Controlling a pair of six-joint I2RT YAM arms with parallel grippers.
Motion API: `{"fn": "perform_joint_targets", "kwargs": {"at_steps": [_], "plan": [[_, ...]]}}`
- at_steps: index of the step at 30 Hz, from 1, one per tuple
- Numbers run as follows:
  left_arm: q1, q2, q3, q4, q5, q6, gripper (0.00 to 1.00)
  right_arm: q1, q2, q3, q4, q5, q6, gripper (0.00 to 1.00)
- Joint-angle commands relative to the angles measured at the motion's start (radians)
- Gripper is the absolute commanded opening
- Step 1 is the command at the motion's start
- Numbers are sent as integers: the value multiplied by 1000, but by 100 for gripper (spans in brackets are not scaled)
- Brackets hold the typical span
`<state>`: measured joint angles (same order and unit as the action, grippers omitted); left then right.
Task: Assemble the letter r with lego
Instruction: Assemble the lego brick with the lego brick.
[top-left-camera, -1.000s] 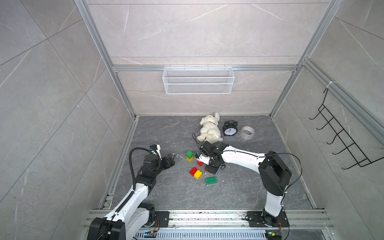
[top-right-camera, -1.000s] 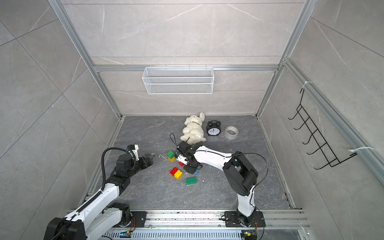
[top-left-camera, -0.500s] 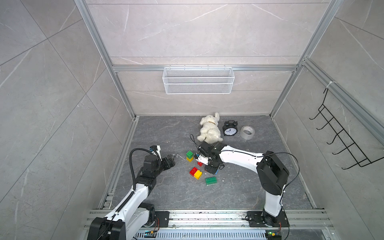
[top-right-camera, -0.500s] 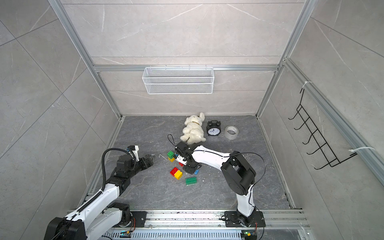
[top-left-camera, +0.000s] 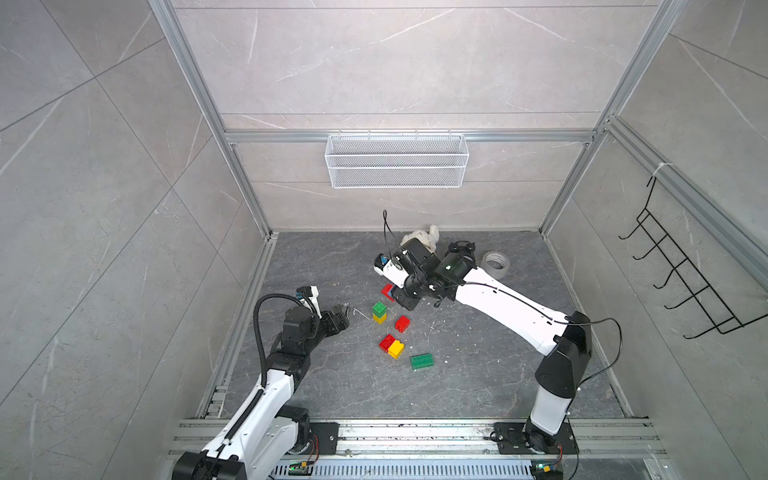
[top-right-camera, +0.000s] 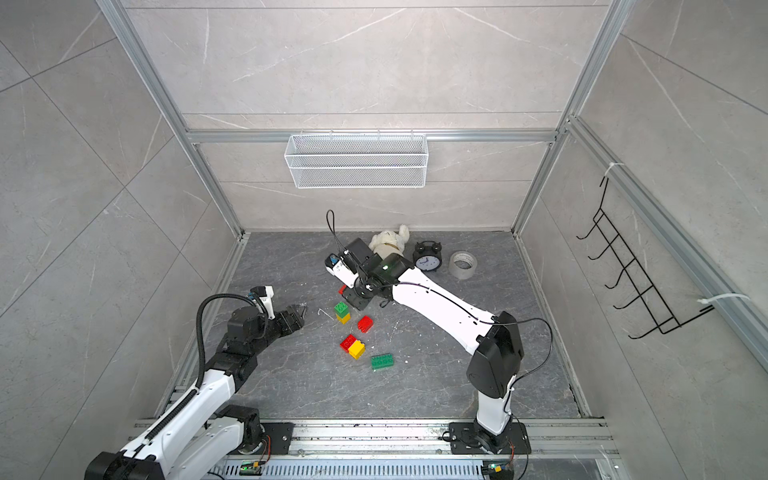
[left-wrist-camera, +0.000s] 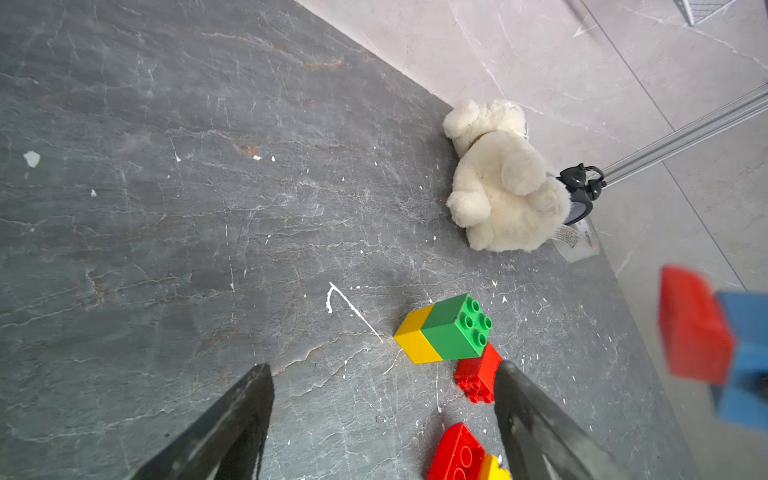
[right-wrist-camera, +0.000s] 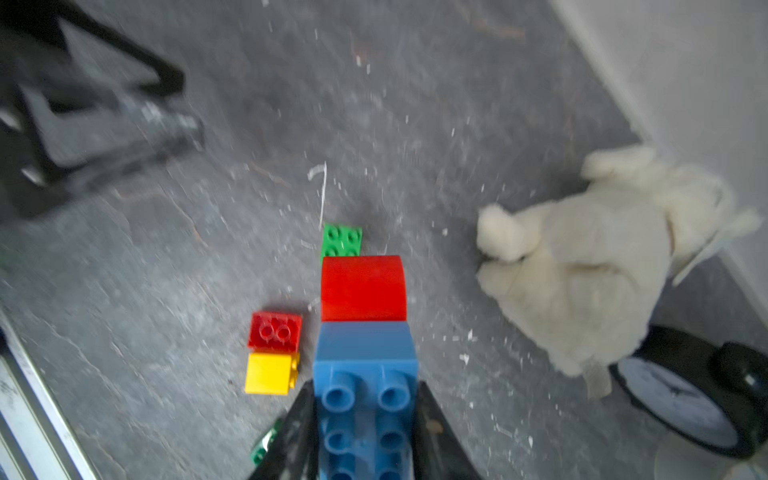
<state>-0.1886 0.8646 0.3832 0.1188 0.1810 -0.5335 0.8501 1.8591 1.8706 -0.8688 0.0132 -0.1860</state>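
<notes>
My right gripper (right-wrist-camera: 365, 419) is shut on a blue lego brick (right-wrist-camera: 365, 390) that has a red brick (right-wrist-camera: 362, 289) stuck on its far end. In both top views this pair (top-left-camera: 388, 291) (top-right-camera: 342, 289) hangs above the floor, just behind a green-on-yellow stack (top-left-camera: 379, 311) (top-right-camera: 342, 312) (left-wrist-camera: 449, 332). A single red brick (top-left-camera: 402, 323) (left-wrist-camera: 478, 376), a red and yellow pair (top-left-camera: 390, 345) (right-wrist-camera: 272, 351) and a long green brick (top-left-camera: 422, 361) lie nearer the front. My left gripper (top-left-camera: 341, 313) (left-wrist-camera: 382, 399) stands open and empty, left of the stack.
A white plush toy (top-right-camera: 388, 243) (left-wrist-camera: 503, 187), a black alarm clock (top-right-camera: 427, 257) and a tape roll (top-right-camera: 462, 264) sit along the back wall. A wire basket (top-left-camera: 397, 166) hangs on that wall. A black hook rack (top-left-camera: 681, 286) is on the right wall.
My right gripper has lifted and moved back and left with the blue and red bricks. The left arm and the loose bricks have not moved.
</notes>
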Motion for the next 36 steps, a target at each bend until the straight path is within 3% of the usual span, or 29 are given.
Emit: {"fn": "perform_joint_targets", "kwargs": {"at_steps": [1,6,13,15,22,31,36], "plan": [[6,-28,41,-39,-24,33,86,30,129,134,-95,-37,37,16],[6,-45,34,-44,-33,35,86,69,355,433,-273,-43,15,16],[5,-47,26,-55,-34,40,86,100,744,1074,-611,44,15,16],[6,-49,21,-56,-34,43,86,101,806,1186,-660,55,19,16],[5,-47,9,-52,-36,44,86,101,674,918,-538,111,35,16],[6,-33,5,-39,-28,33,86,101,739,1019,-554,149,36,14],[6,-36,-2,-39,-28,33,86,102,716,989,-473,152,51,14]]}}
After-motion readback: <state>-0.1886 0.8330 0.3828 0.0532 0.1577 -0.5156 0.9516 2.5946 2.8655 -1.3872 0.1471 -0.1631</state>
